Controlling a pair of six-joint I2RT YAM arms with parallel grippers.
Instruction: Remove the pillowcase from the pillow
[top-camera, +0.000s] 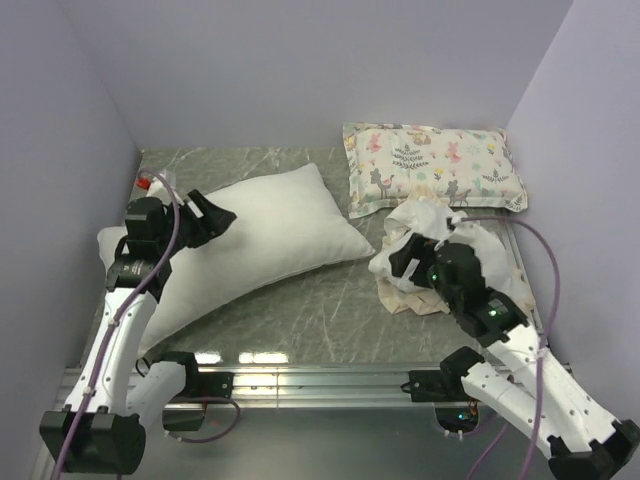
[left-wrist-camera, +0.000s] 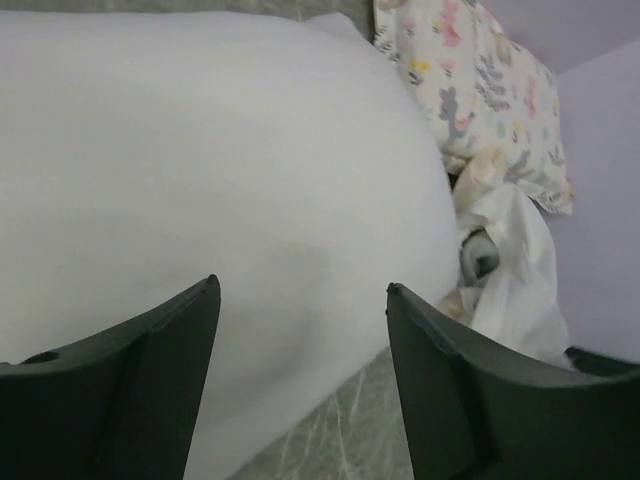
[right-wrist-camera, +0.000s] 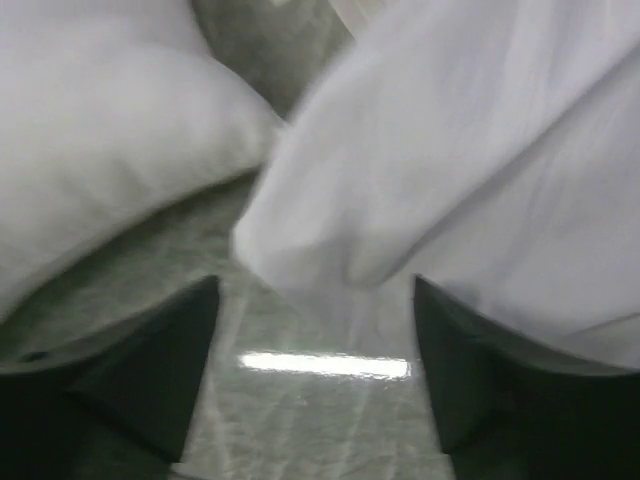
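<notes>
The plain white pillow lies bare on the marble table, left of centre. It also fills the left wrist view. My left gripper hovers over its left part, open and empty. The pillowcase lies crumpled at the right, white inside showing, with its beige border on the table. It is apart from the pillow. My right gripper is open right beside it. In the right wrist view a white fold of the pillowcase hangs just beyond my open gripper, ungripped.
The small animal-print pillow lies at the back right, next to the pillowcase. A small red part sits on my left arm's wrist. Walls close in the left, back and right. A metal rail runs along the near edge.
</notes>
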